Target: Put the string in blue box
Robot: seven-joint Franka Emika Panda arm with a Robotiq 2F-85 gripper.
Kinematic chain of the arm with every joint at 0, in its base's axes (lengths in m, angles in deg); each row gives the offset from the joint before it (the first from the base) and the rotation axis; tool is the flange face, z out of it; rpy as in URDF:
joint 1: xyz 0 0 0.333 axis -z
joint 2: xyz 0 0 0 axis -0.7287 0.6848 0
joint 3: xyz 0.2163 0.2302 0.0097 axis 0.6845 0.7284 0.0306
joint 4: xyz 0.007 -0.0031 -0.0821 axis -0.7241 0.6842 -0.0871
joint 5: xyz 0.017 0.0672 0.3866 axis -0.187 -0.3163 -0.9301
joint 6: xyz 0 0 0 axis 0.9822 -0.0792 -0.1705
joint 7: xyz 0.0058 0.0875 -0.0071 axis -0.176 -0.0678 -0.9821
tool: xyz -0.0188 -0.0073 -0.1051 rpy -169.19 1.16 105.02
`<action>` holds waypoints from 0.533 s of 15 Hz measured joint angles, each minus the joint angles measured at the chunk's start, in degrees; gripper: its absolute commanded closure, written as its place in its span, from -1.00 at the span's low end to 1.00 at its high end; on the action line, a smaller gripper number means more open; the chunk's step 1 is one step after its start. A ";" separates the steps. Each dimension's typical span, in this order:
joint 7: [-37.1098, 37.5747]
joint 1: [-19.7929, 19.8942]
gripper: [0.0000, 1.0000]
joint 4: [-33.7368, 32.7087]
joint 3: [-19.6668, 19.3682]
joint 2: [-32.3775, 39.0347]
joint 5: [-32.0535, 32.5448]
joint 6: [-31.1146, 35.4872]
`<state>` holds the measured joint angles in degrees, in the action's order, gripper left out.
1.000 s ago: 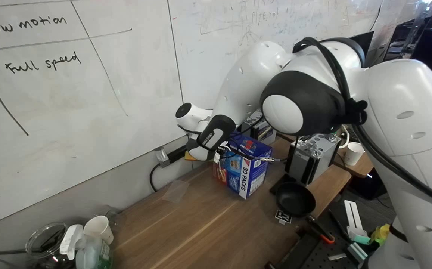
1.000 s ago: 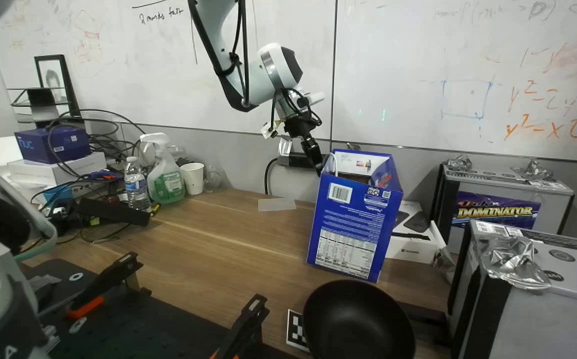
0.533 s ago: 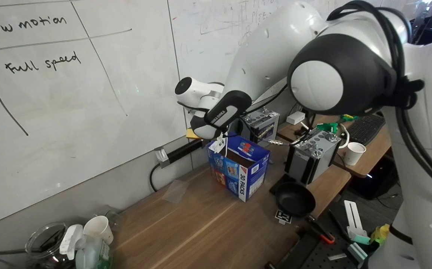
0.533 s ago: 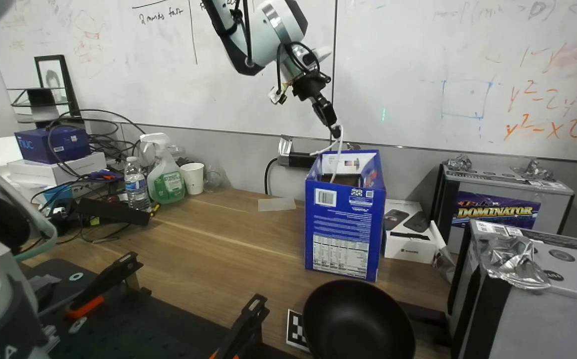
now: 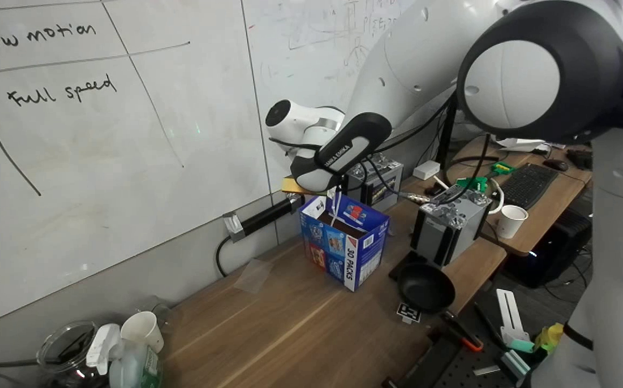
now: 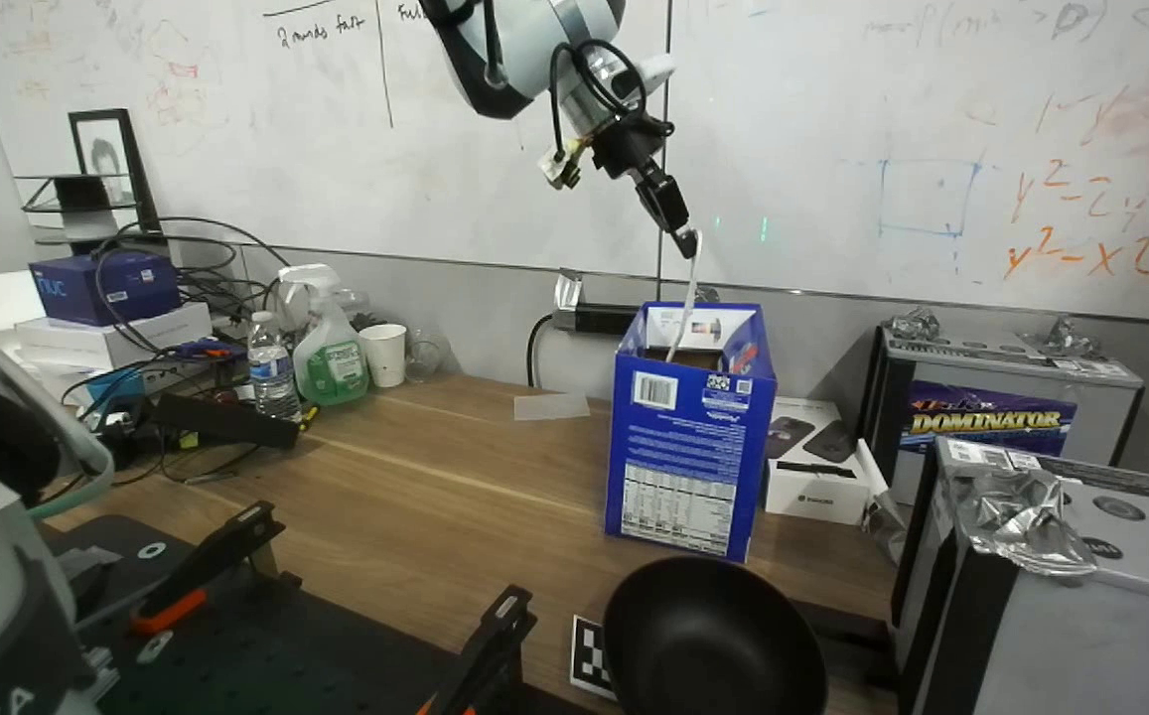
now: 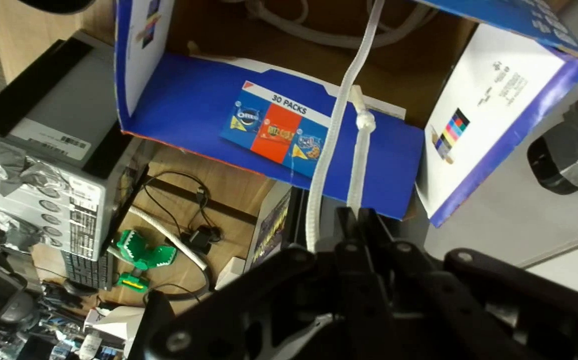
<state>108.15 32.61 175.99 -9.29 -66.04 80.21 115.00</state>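
Counter [image 5: 279, 334] by whiteboard [image 5: 209, 108]: string [image 7: 337, 117] pinched in end effector [image 7: 356, 214] near the knot [image 7: 366, 120], loops [image 7: 313, 35] inside the blue box [image 6: 688, 447]; we should centre over the opening and lower before releasing.

We're tagging this as a robotics lab with some office mixed in. We're seeing a robot arm [image 5: 424, 48] hanging over a wooden table [image 6: 475, 497], a whiteboard [image 6: 812, 109] carrying handwritten equations [image 6: 1095, 263], black cables [image 6: 215, 286] tangling, a checkered card [image 6: 589, 657] showing. In an exterior view we're also spotting a keyboard [image 5: 529, 186] and mouse [image 5: 555, 165] sitting on another desk [image 5: 541, 213].
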 measured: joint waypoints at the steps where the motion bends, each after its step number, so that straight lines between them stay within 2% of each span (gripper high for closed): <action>1: 0.00 1.00 0.90 0.70 0.68 0.01 0.00 0.02; 3: -0.01 2.92 0.91 2.02 1.88 0.07 0.00 0.08; 4: -0.02 3.80 0.39 2.60 2.38 0.08 -0.01 0.14; 5: -0.23 4.58 0.39 3.06 2.86 0.08 -0.04 0.16; 6: -0.45 5.32 0.28 3.45 3.34 0.08 -0.08 0.18; 8: -1.32 6.56 -0.03 4.18 4.17 0.06 -0.10 0.27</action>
<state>106.83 39.17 180.16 -5.12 -65.98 80.11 115.27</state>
